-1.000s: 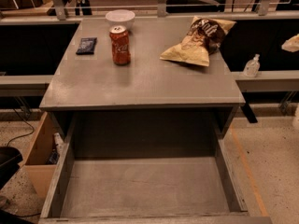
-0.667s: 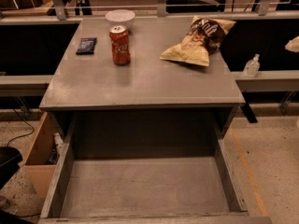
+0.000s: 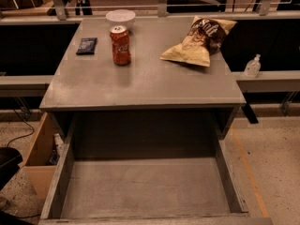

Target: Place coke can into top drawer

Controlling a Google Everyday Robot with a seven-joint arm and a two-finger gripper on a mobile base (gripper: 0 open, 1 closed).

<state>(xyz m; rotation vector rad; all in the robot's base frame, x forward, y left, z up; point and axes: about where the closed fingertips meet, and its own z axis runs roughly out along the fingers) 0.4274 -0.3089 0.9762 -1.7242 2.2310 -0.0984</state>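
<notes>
The coke can (image 3: 120,45) stands upright on the grey cabinet top (image 3: 140,83), toward its back left, just in front of a white bowl (image 3: 120,18). The top drawer (image 3: 145,186) is pulled out wide open below the cabinet top, and its flat grey floor is bare. The gripper is not in view in the camera view.
A yellow and brown chip bag (image 3: 199,41) lies at the back right of the top. A small dark packet (image 3: 86,46) lies at the back left. A tan wooden box (image 3: 40,158) stands on the floor left of the drawer. A sanitizer bottle (image 3: 253,65) sits on the right ledge.
</notes>
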